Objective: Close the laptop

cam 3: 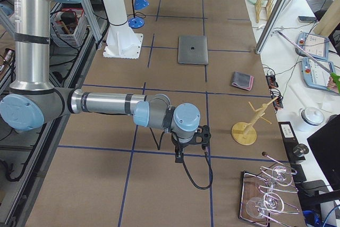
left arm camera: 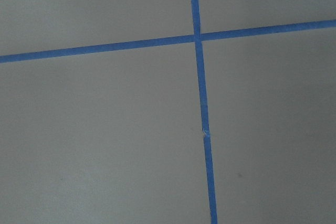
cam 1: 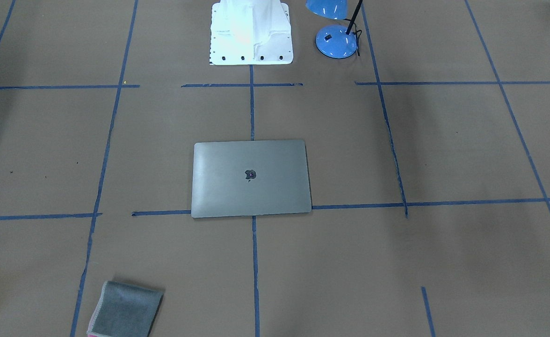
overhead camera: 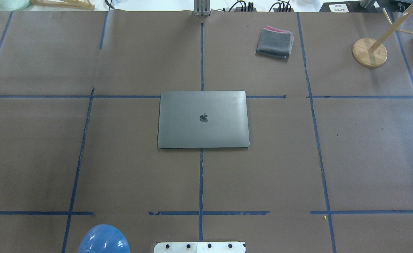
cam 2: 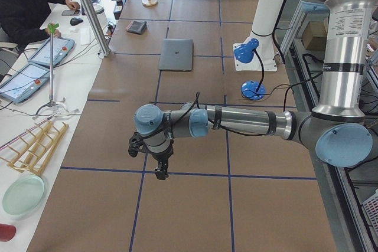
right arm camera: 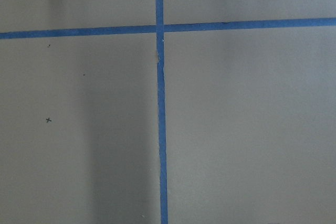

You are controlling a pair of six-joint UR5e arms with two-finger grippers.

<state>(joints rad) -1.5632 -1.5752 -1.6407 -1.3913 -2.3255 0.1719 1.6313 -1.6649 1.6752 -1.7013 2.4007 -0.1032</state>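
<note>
I watch over a long table (overhead camera: 122, 168) wrapped in brown paper, its seams showing; blue tape (overhead camera: 201, 175) divides the surface into large rectangles; the light falls evenly, leaving only soft shadows on the paper. A blue desk lamp (cam 1: 336, 41) stands on the table, at the near edge of the overhead view; along the opposite edge runs a white side bench (cam 2: 71, 92), behind a slanting aluminium post (cam 2: 87, 10); a person in black (cam 2: 26, 4) sits at that bench, with a touchscreen pendant (cam 2: 50, 51) lying close by.
</note>
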